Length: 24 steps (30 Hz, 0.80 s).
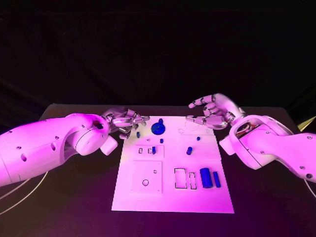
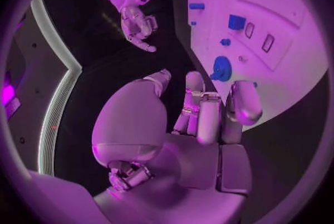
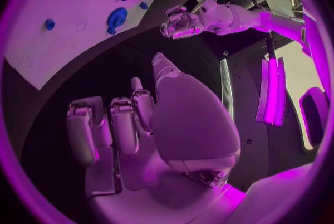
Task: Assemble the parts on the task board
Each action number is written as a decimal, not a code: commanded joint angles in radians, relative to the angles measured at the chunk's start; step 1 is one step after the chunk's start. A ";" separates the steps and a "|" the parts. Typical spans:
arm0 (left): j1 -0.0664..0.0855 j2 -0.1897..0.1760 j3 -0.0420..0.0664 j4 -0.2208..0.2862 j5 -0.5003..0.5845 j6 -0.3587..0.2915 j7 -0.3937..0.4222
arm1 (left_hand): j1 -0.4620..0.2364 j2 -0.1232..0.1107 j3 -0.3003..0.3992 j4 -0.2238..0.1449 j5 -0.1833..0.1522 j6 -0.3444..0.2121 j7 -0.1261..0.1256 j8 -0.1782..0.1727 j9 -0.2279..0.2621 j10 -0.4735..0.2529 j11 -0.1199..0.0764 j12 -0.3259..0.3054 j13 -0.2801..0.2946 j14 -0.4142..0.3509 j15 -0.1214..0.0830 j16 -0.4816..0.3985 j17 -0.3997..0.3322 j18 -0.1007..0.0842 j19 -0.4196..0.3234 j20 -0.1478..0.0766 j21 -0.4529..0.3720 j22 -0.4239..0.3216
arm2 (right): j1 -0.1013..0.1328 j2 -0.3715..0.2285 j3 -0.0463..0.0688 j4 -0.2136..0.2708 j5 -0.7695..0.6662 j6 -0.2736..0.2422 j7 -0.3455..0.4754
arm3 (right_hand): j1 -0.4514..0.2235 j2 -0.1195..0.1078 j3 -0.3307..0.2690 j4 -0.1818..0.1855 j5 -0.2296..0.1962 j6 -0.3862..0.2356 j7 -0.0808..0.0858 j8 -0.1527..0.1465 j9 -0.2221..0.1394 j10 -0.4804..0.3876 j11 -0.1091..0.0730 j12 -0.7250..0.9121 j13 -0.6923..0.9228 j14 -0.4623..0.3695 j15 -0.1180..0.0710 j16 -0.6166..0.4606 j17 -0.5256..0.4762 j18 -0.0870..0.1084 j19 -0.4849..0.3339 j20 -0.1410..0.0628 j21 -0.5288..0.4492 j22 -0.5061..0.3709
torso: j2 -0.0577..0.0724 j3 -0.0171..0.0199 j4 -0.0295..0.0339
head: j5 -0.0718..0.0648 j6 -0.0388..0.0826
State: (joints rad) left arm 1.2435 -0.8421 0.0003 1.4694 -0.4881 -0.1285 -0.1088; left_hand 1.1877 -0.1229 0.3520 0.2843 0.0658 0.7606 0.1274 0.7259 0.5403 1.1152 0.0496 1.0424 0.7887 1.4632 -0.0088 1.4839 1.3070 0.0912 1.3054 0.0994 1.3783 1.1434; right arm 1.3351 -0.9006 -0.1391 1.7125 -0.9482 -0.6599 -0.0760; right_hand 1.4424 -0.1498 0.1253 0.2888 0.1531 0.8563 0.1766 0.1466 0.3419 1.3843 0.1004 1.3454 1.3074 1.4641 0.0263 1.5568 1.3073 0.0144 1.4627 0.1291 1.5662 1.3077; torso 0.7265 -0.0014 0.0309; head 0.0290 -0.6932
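Observation:
The white task board (image 1: 172, 187) lies in the middle of the black table. A round blue part (image 1: 158, 128) stands near its far edge, with small blue parts (image 1: 189, 150) around the middle. Two blue cylinders (image 1: 206, 177) lie side by side near its right edge. My left hand (image 1: 126, 121) hovers at the board's far left corner, fingers loosely bent and holding nothing. My right hand (image 1: 214, 112) hangs above the far right corner, fingers apart and empty. The left wrist view shows my left hand (image 2: 202, 118) just short of the round part (image 2: 221, 68). In the right wrist view, my right hand (image 3: 132, 123) is off the board (image 3: 69, 23).
Rectangular recesses (image 1: 146, 176) are sunk into the board's near half. Bare black table (image 1: 72, 197) lies on both sides of the board. My left forearm (image 1: 37, 148) and right forearm (image 1: 286, 148) flank the board's long sides.

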 commanded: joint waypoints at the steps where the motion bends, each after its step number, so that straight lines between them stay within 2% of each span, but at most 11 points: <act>1: 0.017 0.027 0.000 -0.016 -0.224 0.164 -0.212 | -0.012 0.000 0.004 0.008 0.001 0.008 -0.014 0.020 0.022 0.054 -0.009 0.079 0.096 0.060 -0.007 0.032 0.161 -0.017 0.035 -0.005 0.038 0.066 | 0.008 -0.014 0.000 -0.006 0.116 0.018 0.051 | -0.002 0.006 0.006 -0.001 0.004 0.006 0.001 0.003 0.002 0.002 -0.008 0.004 0.071 0.094 -0.008 -0.004 0.212 -0.014 0.108 -0.006 0.005 0.263 | -0.012 0.0030 -0.0023 | 0.005 -0.008; 2: 0.023 0.038 0.000 -0.023 -0.253 0.181 -0.236 | -0.015 0.000 0.004 0.007 0.000 0.013 -0.017 0.028 0.032 0.067 -0.011 0.100 0.123 0.067 -0.010 0.040 0.174 -0.021 0.045 -0.008 0.048 0.086 | 0.011 -0.019 0.000 -0.010 0.120 0.021 0.049 | -0.002 0.006 0.006 -0.001 0.004 0.006 0.001 0.003 0.002 0.002 -0.008 0.004 0.071 0.094 -0.008 -0.004 0.212 -0.014 0.108 -0.006 0.005 0.263 | -0.013 0.0041 -0.0025 | 0.005 -0.010; 6: 0.041 0.077 -0.007 -0.044 -0.333 0.233 -0.306 | -0.045 0.000 -0.004 0.008 -0.002 0.017 -0.021 0.039 0.051 0.088 -0.015 0.132 0.165 0.078 -0.013 0.052 0.197 -0.026 0.061 -0.012 0.065 0.117 | 0.017 -0.030 0.000 -0.026 0.128 0.029 0.040 | -0.004 0.006 0.006 -0.001 0.005 0.006 0.001 0.004 0.002 0.000 -0.008 0.002 0.069 0.094 -0.008 -0.004 0.212 -0.014 0.108 -0.006 0.005 0.263 | -0.016 0.0061 -0.0030 | 0.007 -0.019; 13: 0.070 0.140 -0.030 -0.080 -0.412 0.285 -0.377 | -0.085 0.008 -0.021 0.010 -0.003 0.022 -0.027 0.052 0.076 0.099 -0.019 0.152 0.191 0.082 -0.017 0.058 0.207 -0.029 0.067 -0.015 0.076 0.135 | 0.023 -0.042 0.000 -0.049 0.132 0.040 0.028 | -0.006 0.005 0.006 -0.001 0.006 0.003 0.001 0.003 0.001 0.000 -0.008 0.001 0.069 0.094 -0.009 -0.004 0.212 -0.014 0.108 -0.007 0.005 0.263 | -0.020 0.0087 -0.0004 | 0.005 -0.027; 14: 0.072 0.146 -0.032 -0.084 -0.420 0.290 -0.381 | -0.093 0.010 -0.026 0.009 -0.003 0.023 -0.028 0.057 0.083 0.102 -0.020 0.157 0.198 0.084 -0.018 0.059 0.210 -0.030 0.069 -0.015 0.078 0.138 | 0.023 -0.043 0.000 -0.051 0.131 0.041 0.026 | -0.006 0.005 0.006 -0.001 0.006 0.003 0.001 0.003 0.001 0.000 -0.008 0.001 0.069 0.094 -0.009 -0.004 0.212 -0.014 0.108 -0.007 0.005 0.263 | -0.019 0.0079 -0.0005 | 0.005 -0.027; 19: 0.081 0.176 -0.046 -0.104 -0.465 0.332 -0.400 | -0.122 0.017 -0.044 0.010 -0.004 0.023 -0.033 0.068 0.106 0.112 -0.024 0.171 0.218 0.088 -0.021 0.065 0.221 -0.032 0.074 -0.018 0.084 0.151 | 0.025 -0.045 0.000 -0.057 0.129 0.049 0.019 | -0.009 0.005 0.006 0.000 0.005 0.002 0.001 0.004 0.001 -0.001 -0.008 0.001 0.068 0.094 -0.009 -0.004 0.212 -0.014 0.108 -0.007 0.005 0.263 | -0.020 0.0118 0.0000 | 0.004 -0.033; 24: 0.085 0.200 -0.056 -0.120 -0.488 0.356 -0.408 | -0.135 0.021 -0.054 0.010 -0.004 0.021 -0.034 0.072 0.116 0.112 -0.025 0.172 0.220 0.089 -0.022 0.065 0.221 -0.032 0.075 -0.019 0.085 0.154 | 0.025 -0.048 0.000 -0.060 0.125 0.052 0.013 | -0.009 0.005 0.006 0.000 0.005 0.002 0.001 0.004 0.001 -0.001 -0.008 0.001 0.068 0.094 -0.009 -0.004 0.212 -0.014 0.108 -0.007 0.005 0.263 | -0.020 0.0101 -0.0002 | 0.004 -0.036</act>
State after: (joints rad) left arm 1.3269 -0.6460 -0.0555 1.3515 -0.9262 0.1686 -0.4863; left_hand 1.0612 -0.1039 0.3045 0.2936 0.0659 0.7808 0.0997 0.7925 0.6562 1.2208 0.0269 1.2111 1.0079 1.4667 -0.0269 1.5435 1.3080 0.0761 1.3758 0.0824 1.4588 1.2963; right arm 1.3595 -0.9475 -0.1394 1.6528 -0.8228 -0.6300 -0.0613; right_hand 1.4383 -0.1458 0.1261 0.2897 0.1531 0.8562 0.1765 0.1466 0.3426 1.3844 0.1003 1.3454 1.3081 1.4681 0.0226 1.5568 1.3080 0.0144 1.4627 0.1290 1.5662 1.3075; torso 0.7066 0.0091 0.0304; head 0.0322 -0.7277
